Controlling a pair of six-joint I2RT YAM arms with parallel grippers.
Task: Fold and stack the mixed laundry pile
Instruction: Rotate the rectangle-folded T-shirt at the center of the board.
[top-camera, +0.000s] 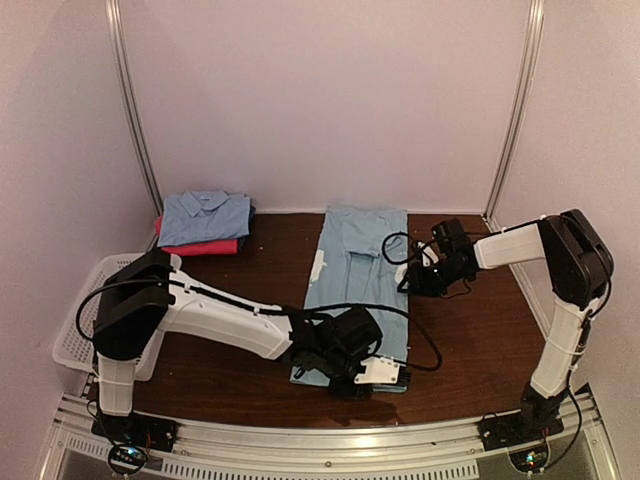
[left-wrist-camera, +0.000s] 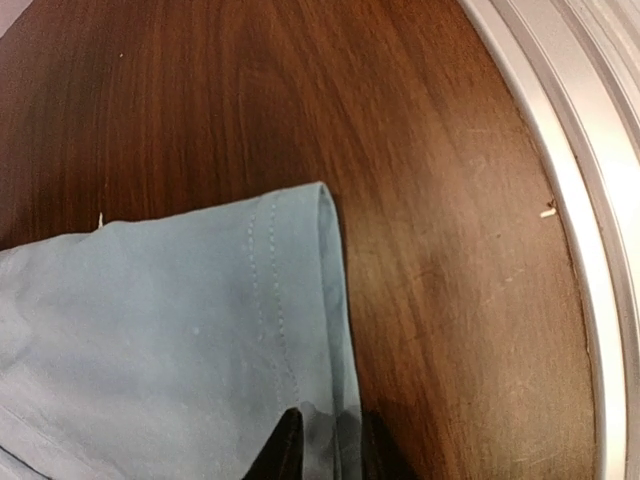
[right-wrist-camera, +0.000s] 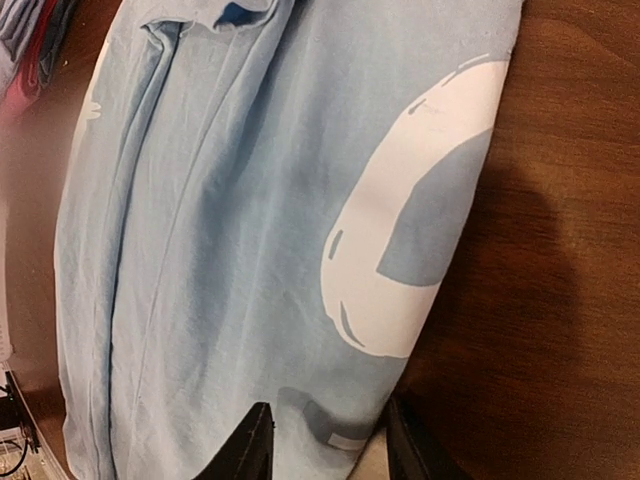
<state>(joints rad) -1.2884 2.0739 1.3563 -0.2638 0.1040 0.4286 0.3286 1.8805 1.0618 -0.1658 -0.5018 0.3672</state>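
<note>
A long light blue garment lies flat down the middle of the table, folded into a narrow strip. My left gripper is at its near end. In the left wrist view the stitched hem corner runs between the fingertips, and the left gripper stands slightly open over that edge. My right gripper is at the strip's right edge, halfway up. In the right wrist view the right gripper is open astride the cloth edge, just below a white print. A folded light blue collared shirt lies at the back left.
The folded shirt rests on a red cloth. A white perforated basket stands at the table's left edge. A metal rail runs along the near edge, close to the left gripper. Bare dark wood lies to the right.
</note>
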